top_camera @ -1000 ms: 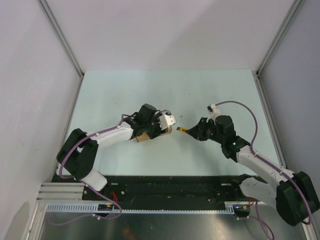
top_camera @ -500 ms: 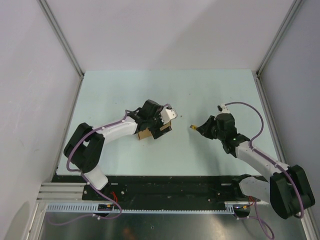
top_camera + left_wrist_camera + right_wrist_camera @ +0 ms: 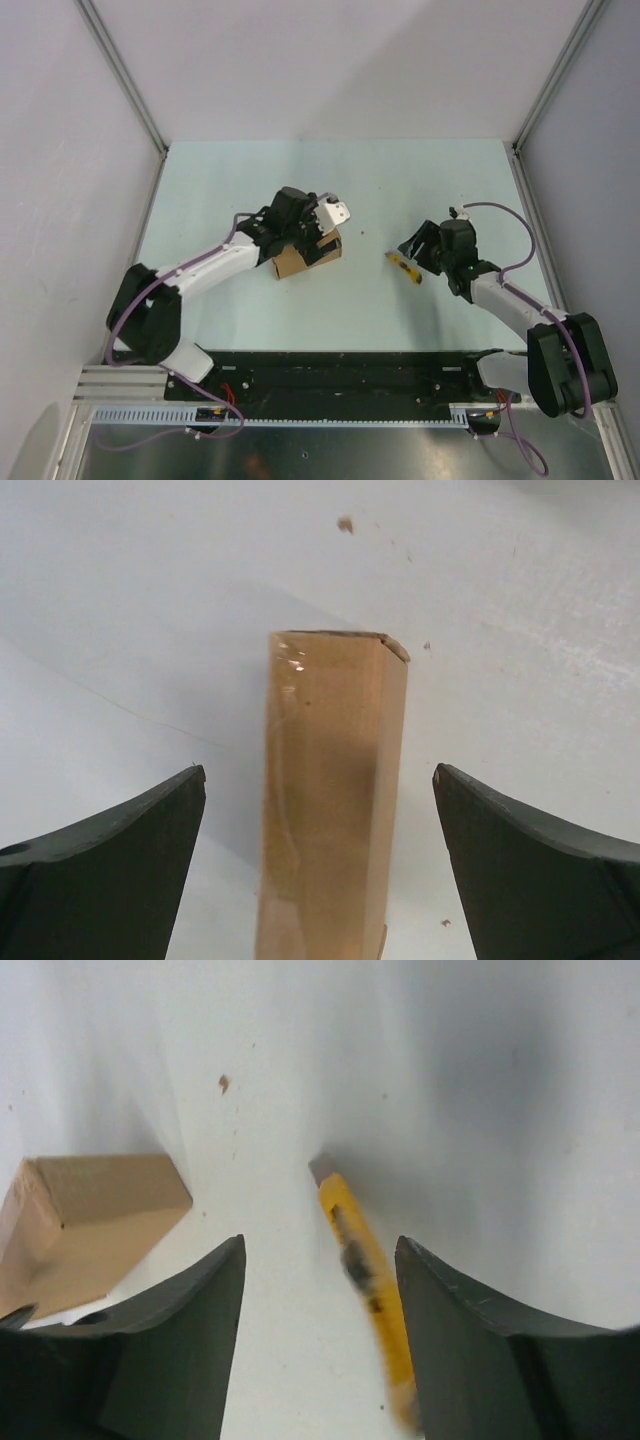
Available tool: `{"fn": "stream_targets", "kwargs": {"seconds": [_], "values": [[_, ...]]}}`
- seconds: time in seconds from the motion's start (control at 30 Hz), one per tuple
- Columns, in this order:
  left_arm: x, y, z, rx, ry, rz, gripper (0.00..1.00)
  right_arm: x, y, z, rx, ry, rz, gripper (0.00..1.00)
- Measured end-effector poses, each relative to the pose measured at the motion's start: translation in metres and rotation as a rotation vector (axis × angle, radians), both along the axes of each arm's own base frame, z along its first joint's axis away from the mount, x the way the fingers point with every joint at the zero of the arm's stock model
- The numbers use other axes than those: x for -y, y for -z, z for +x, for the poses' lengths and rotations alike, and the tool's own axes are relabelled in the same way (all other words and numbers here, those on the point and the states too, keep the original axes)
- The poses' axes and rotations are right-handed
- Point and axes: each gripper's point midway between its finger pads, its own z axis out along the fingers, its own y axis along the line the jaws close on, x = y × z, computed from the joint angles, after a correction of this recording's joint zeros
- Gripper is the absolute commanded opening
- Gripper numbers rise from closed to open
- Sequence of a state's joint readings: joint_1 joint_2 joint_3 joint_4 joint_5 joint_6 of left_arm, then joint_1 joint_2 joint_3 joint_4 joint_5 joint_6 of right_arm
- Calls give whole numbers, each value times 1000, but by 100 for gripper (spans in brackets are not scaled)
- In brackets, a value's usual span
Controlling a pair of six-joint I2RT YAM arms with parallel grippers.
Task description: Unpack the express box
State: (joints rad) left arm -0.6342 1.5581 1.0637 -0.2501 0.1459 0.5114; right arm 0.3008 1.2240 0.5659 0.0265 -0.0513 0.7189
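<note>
The express box [image 3: 300, 262] is a small brown cardboard box left of the table's middle. In the left wrist view the express box [image 3: 330, 800] stands as a narrow upright face between my wide-apart fingers, touching neither. My left gripper [image 3: 316, 240] [image 3: 318, 772] is open over it. The slim yellow-and-black utility knife [image 3: 403, 266] is dropping onto the table right of the box. My right gripper [image 3: 413, 250] [image 3: 320, 1242] is open, and the knife [image 3: 365, 1280], blurred, runs between its fingers close to the right one. The box's corner [image 3: 90, 1220] shows at the left of the right wrist view.
The pale green table [image 3: 350, 180] is walled on three sides by white panels on metal posts [image 3: 120, 75]. A black rail [image 3: 350, 375] with both arm bases runs along the near edge. Small brown specks [image 3: 344, 524] dot the surface.
My right gripper has opened and let go of the knife, which is still falling to the table; that arm drew back to the right. My left gripper has opened wide around the box.
</note>
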Motion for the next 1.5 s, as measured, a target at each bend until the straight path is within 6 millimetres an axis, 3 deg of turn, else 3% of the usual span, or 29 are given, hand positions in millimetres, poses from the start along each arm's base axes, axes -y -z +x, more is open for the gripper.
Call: {"fn": "stream_targets", "kwargs": {"seconds": [0.13, 0.3, 0.5, 0.57, 0.7, 0.8, 0.87, 0.9, 0.97, 1.03, 1.13, 1.27, 1.5], "values": [[-1, -41, 0, 78, -4, -67, 100, 15, 0, 5, -6, 55, -10, 78], [-11, -79, 1, 157, -69, -116, 100, 34, 1, 3, -36, 118, -47, 80], [-59, -131, 29, 261, -362, -180, 100, 33, -22, 13, -2, 123, -46, 79], [-82, -150, 34, 298, -453, -216, 100, 21, -33, 18, 30, 87, -48, 73], [-123, -184, 36, 339, -635, -335, 100, -22, -60, 39, 110, -42, -28, 61], [-125, -196, 27, 317, -666, -447, 94, -57, -72, 61, 143, -129, -8, 57], [-116, -193, 16, 274, -633, -508, 78, -85, -78, 78, 172, -191, 5, 49], [-109, -186, 7, 230, -602, -545, 72, -100, -79, 85, 184, -224, 11, 38], [-95, -162, -15, 127, -543, -592, 57, -122, -79, 95, 199, -274, 14, 33], [-81, -130, -37, 8, -501, -614, 50, -147, -78, 103, 203, -324, 28, 28], [-69, -76, -69, -156, -472, -591, 49, -174, -74, 115, 207, -383, 41, 27], [-67, -25, -103, -303, -475, -545, 46, -199, -62, 127, 201, -449, 26, 26], [-63, 1, -104, -416, -567, -542, 36, -223, -23, 126, 114, -561, -67, 21]]}}
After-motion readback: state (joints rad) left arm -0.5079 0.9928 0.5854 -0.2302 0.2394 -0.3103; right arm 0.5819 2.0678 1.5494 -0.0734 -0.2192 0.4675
